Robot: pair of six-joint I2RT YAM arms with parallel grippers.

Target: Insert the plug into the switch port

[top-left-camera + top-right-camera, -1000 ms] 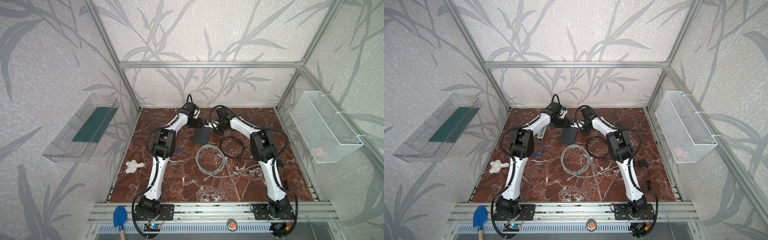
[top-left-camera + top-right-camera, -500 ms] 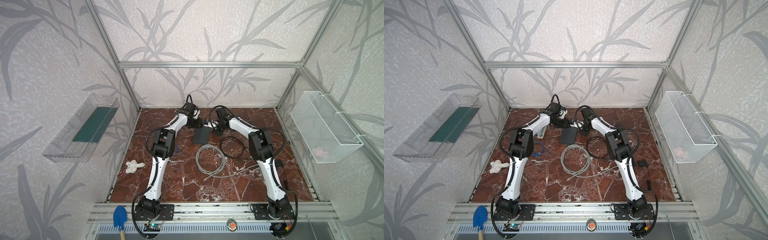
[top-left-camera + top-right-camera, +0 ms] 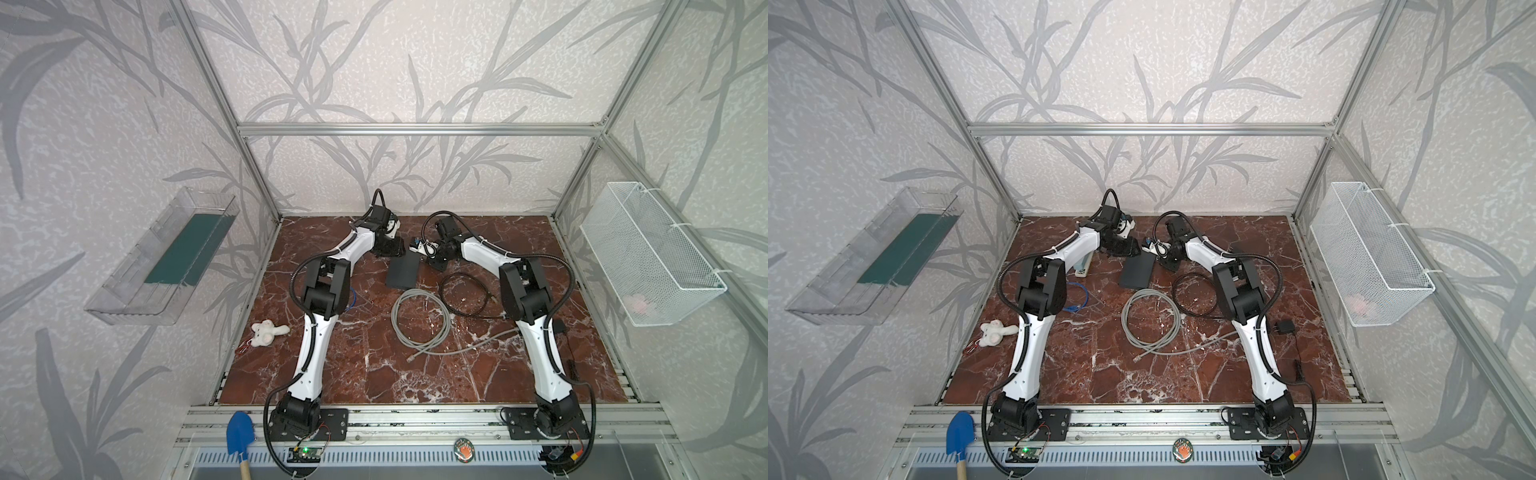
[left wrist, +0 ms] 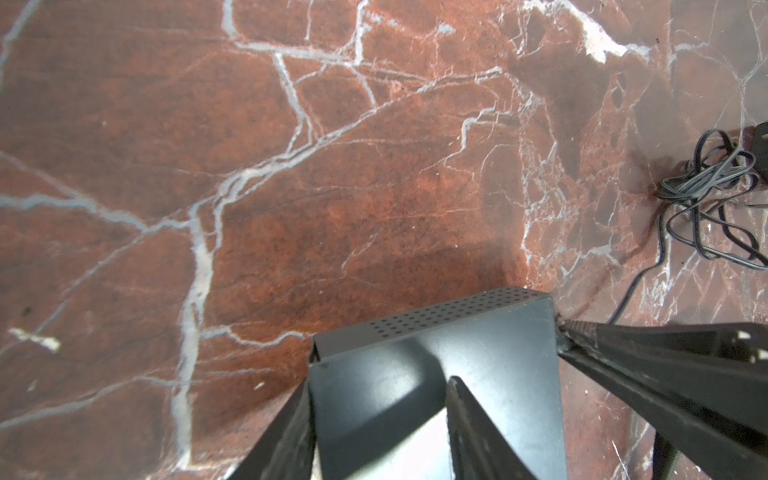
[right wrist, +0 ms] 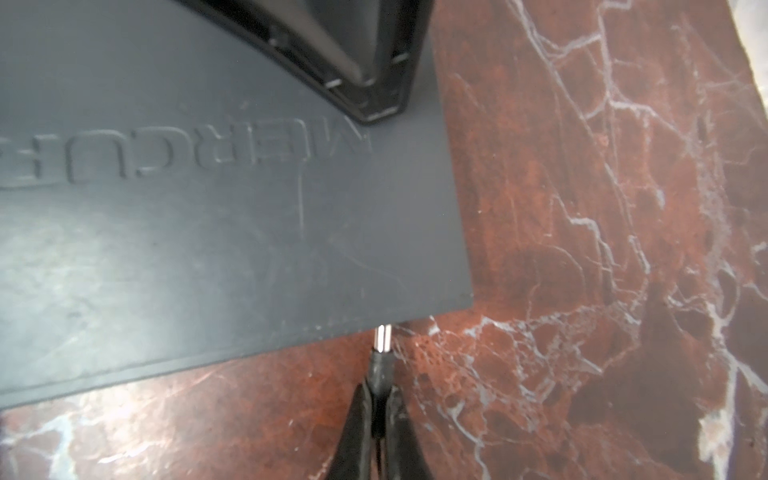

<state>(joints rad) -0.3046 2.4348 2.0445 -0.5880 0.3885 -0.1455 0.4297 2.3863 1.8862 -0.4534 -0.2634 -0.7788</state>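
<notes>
Pale grey wallpaper with a darker leaf pattern [image 3: 374, 83] encloses the cell behind a silver aluminium profile frame [image 3: 419, 129]. A red-brown, white-veined marble desk [image 3: 374, 365] forms the base. A clear plastic wall tray [image 3: 137, 282] and a white wire-mesh basket [image 3: 648, 257] hang on opposite side walls.

The surface [image 3: 374, 365] is red-brown marble veined with white. On it the switch [image 3: 402, 272] is matte dark grey, one side dotted with small holes. The plug [image 5: 382, 337] has a silver tip and black sleeve. A coiled cable [image 3: 419, 318] is pale grey; both pincers are black.
</notes>
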